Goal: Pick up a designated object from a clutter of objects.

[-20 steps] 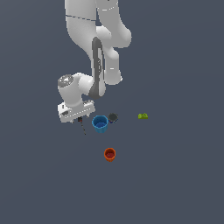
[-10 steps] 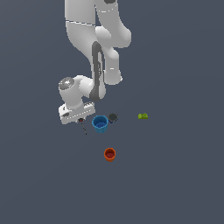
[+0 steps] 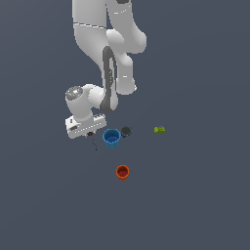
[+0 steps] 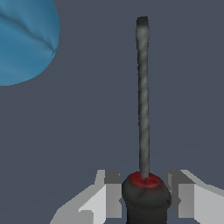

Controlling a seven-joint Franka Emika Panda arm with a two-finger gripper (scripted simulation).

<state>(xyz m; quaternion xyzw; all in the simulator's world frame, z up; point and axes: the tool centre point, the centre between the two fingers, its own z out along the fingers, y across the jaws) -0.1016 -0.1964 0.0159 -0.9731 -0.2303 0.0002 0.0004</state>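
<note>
- We take the blue cup (image 3: 112, 138) as our reference point; one is present, round, open-topped and smooth-walled, matte blue.
- On the exterior view's left of the blue cup we find the gripper (image 3: 91, 134), a blocky white body on a glossy white arm, low over the flat grey floor (image 3: 195, 205).
- One screwdriver (image 4: 143, 131) is recorded. The wrist view shows its rounded black handle with a red collar sitting between the two pale grey fingers (image 4: 109, 192), which stand close on either side of it; we judge the jaws clamped on the handle.
- The thin, dark, slightly mottled metal shaft runs straight out from the handle, away from the gripper. In the exterior view its tip points down towards the floor, just to the left of the blue cup and apart from it.
- Just beside the blue cup on the exterior view's right lies one dark grey round cup (image 3: 126, 131), open-topped.
- Below the blue cup in the exterior view, well apart, stands one smaller orange cup (image 3: 122, 172).
- Farther right of the blue cup, past the dark grey cup, lies one small yellow-green piece (image 3: 159, 129), lumpy in outline.
</note>
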